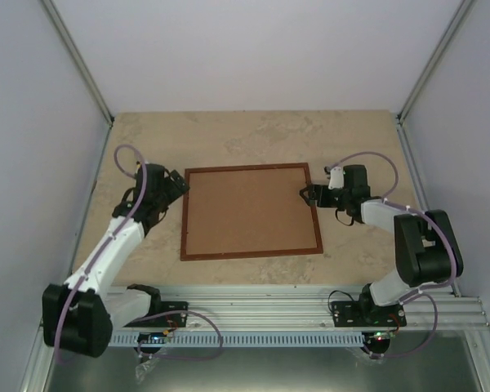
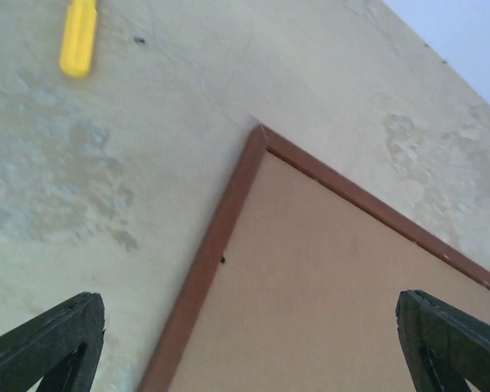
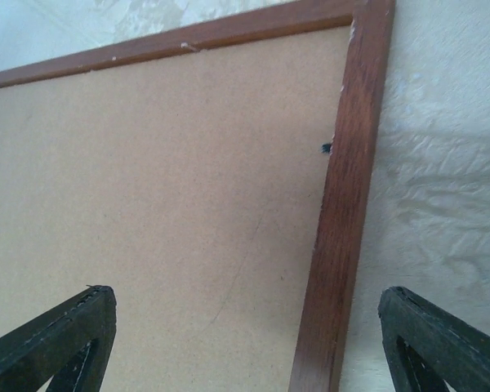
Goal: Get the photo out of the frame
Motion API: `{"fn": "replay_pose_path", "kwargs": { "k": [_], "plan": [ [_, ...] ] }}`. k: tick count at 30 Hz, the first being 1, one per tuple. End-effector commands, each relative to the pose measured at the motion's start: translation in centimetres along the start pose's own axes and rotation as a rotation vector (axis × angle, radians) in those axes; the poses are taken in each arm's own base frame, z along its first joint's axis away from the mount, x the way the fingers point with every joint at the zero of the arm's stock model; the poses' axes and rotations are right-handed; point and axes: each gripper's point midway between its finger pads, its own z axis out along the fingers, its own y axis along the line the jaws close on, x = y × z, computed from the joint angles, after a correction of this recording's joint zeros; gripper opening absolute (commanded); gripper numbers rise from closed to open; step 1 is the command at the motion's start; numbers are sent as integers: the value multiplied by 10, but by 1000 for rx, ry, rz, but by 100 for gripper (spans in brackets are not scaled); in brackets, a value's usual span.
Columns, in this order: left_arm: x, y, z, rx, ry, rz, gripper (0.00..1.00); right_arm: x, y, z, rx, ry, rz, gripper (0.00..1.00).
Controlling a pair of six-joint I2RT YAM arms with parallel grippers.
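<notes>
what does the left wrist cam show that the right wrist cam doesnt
Only the left wrist: a blurred yellow object lying on the table, apart from the frame. Only the right wrist: white chip marks on the wood near the frame's corner. Both: the frame lying brown back up, a small dark tab at its inner edge, and open fingers: the left end effector, the right end effector. Neither shows the photo.
</notes>
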Motion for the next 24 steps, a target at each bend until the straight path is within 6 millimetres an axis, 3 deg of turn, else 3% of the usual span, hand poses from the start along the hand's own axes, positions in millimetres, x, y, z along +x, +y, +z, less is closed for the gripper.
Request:
{"fn": "replay_pose_path", "kwargs": {
  "k": [1, 8, 11, 12, 16, 24],
  "plan": [
    [-25, 15, 13, -171, 25, 102, 99, -13, -3, -14, 65, -72, -20, 90],
    [-72, 32, 56, -330, 47, 177, 99, -29, -5, -39, 137, -182, -42, 93],
    [-78, 41, 85, -324, 116, 149, 99, -30, -4, -42, 136, -191, -45, 93],
    [-80, 52, 95, -351, 134, 131, 99, -30, -4, -41, 136, -191, -45, 93],
    [-87, 74, 119, -371, 181, 85, 95, -30, -4, -40, 133, -187, -44, 93],
    [-88, 115, 168, -401, 282, 34, 77, -30, -3, -42, 135, -192, -45, 93]
  ]
}}
